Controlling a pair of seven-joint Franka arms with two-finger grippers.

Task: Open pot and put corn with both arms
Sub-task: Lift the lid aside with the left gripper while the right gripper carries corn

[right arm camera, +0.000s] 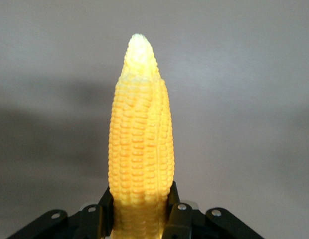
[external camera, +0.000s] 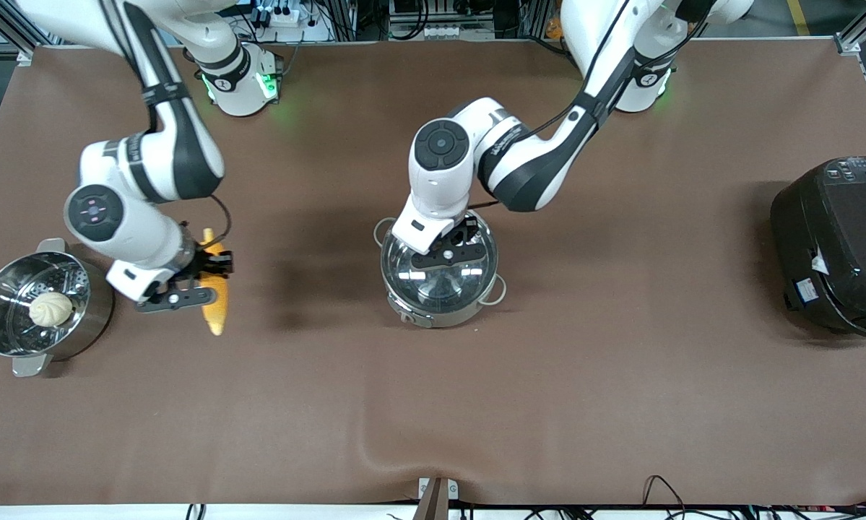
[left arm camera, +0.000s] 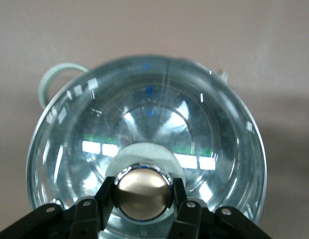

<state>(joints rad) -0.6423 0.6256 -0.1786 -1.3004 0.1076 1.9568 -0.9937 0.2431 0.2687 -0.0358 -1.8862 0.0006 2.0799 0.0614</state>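
One corn (external camera: 216, 307), two pots (external camera: 440, 278), two pincers gripping.

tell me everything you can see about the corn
The corn is a yellow-orange cob with neat kernel rows, tapering to a pale tip. The right gripper is shut on its thick end, a finger on each side. It is held up beside the steamer pot, at the right arm's end of the table, tip toward the front camera; it does not touch the table.

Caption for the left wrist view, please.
Left gripper with its fingers around the copper knob of the glass lid, which is held just above the pot.
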